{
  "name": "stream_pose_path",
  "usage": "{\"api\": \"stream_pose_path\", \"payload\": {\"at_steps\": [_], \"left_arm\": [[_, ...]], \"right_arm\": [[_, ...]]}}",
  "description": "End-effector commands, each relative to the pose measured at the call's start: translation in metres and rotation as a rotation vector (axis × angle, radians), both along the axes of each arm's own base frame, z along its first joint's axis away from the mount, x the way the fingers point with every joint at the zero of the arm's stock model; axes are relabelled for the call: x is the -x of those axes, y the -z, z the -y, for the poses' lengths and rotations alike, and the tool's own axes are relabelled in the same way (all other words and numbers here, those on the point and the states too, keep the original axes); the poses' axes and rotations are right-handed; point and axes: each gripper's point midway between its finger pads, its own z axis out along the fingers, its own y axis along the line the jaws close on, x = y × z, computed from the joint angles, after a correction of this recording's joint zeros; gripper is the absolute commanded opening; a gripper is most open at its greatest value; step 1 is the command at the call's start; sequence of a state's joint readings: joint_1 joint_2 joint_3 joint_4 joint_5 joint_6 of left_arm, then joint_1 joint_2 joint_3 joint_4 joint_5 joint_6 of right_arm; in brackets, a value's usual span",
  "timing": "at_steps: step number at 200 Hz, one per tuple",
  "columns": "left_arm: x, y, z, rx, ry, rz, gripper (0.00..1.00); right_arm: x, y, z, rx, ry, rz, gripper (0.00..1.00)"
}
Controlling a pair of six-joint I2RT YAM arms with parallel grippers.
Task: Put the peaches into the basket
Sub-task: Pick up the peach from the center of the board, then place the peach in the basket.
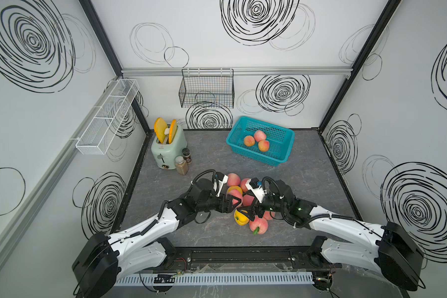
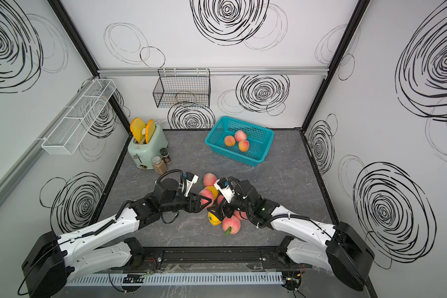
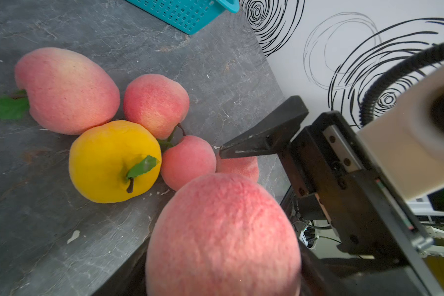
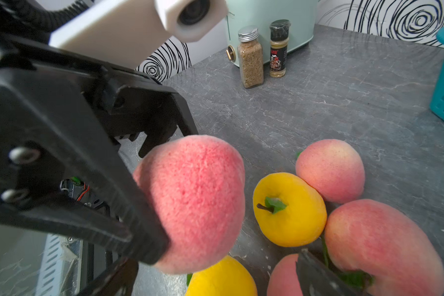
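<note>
My left gripper (image 1: 236,200) (image 2: 207,200) is shut on a pink peach (image 3: 223,230) (image 4: 195,202) at the near edge of the pile. My right gripper (image 1: 244,215) (image 4: 215,282) stands open just beside it, its fingers either side of a yellow peach (image 1: 239,219) (image 4: 221,278). Several more peaches lie bunched on the table around both grippers, among them another yellow one (image 3: 113,161) and a pink one (image 1: 258,225) nearest the front. The turquoise basket (image 1: 269,124) (image 2: 248,124) sits at the back right with three peaches (image 1: 259,134) inside.
A mint toaster (image 1: 168,149) with orange slices stands at the back left, with two spice jars (image 1: 181,165) in front of it. A black wire basket (image 1: 207,89) hangs on the back wall and a white mesh rack (image 1: 106,118) on the left wall.
</note>
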State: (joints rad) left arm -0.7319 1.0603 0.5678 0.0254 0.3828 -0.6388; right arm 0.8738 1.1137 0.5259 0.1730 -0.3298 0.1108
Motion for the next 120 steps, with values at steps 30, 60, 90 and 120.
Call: {"api": "stream_pose_path", "payload": {"at_steps": [30, 60, 90, 120], "left_arm": [[0.001, -0.026, 0.014, 0.092, 0.045, 0.033, 0.7], [0.003, -0.026, 0.017, 0.095, 0.058, 0.031, 0.71], [0.004, -0.026, 0.018, 0.1, 0.062, 0.029, 0.71], [0.005, -0.025, 0.019, 0.101, 0.067, 0.027, 0.71]], "right_arm": [[-0.004, -0.027, -0.015, -0.064, -0.028, 0.064, 1.0], [-0.005, -0.029, -0.019, -0.074, -0.032, 0.069, 1.0], [-0.005, -0.029, -0.024, -0.074, -0.037, 0.067, 1.0], [-0.005, -0.032, -0.027, -0.089, -0.042, 0.075, 1.0]]}}
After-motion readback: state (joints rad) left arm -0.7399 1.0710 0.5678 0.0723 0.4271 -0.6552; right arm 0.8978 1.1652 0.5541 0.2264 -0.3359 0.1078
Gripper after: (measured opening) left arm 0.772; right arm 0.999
